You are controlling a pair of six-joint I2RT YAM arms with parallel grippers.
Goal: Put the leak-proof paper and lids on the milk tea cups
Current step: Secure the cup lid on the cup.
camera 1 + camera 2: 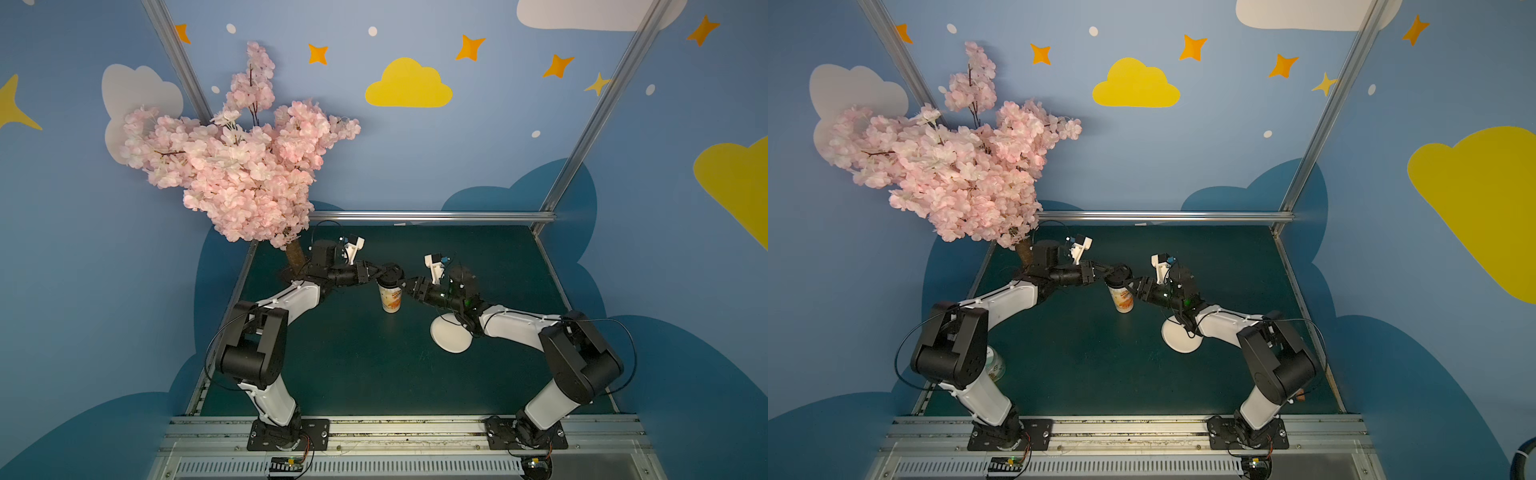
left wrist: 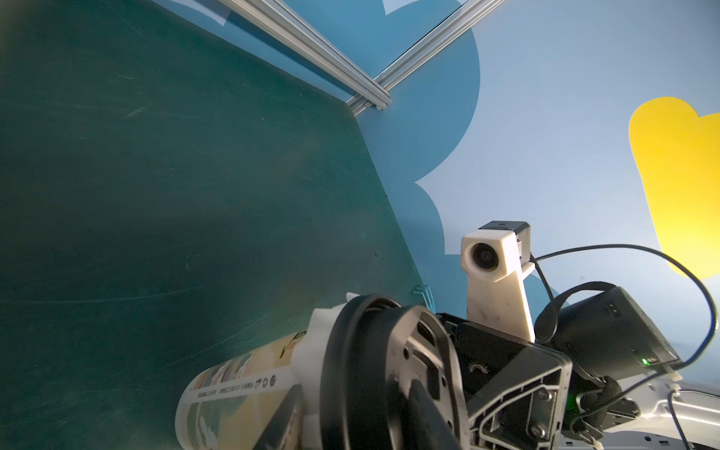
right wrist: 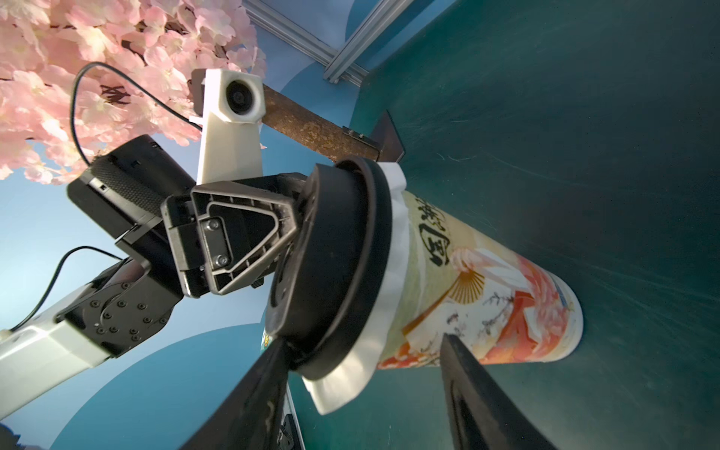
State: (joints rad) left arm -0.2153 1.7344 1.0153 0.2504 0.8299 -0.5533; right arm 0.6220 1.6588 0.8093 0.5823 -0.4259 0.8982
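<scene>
The thin white paper disc (image 3: 394, 249) is draped over the orange-printed paper cup (image 1: 391, 300) mid-frame on the green counter (image 1: 353, 365), pinned by a round black plastic lid (image 3: 343, 253) gripped by the left claw (image 1: 383, 272). The right claw (image 1: 404, 284) is spread open. Only release appears left.

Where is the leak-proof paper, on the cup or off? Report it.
On: the leak-proof paper drapes over the upright cup's mouth, pinned beneath the black lid.

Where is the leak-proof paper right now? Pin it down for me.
In the right wrist view the leak-proof paper is sandwiched between the black lid and the milk tea cup's mouth; in both top views that cup stands mid-table.
</scene>
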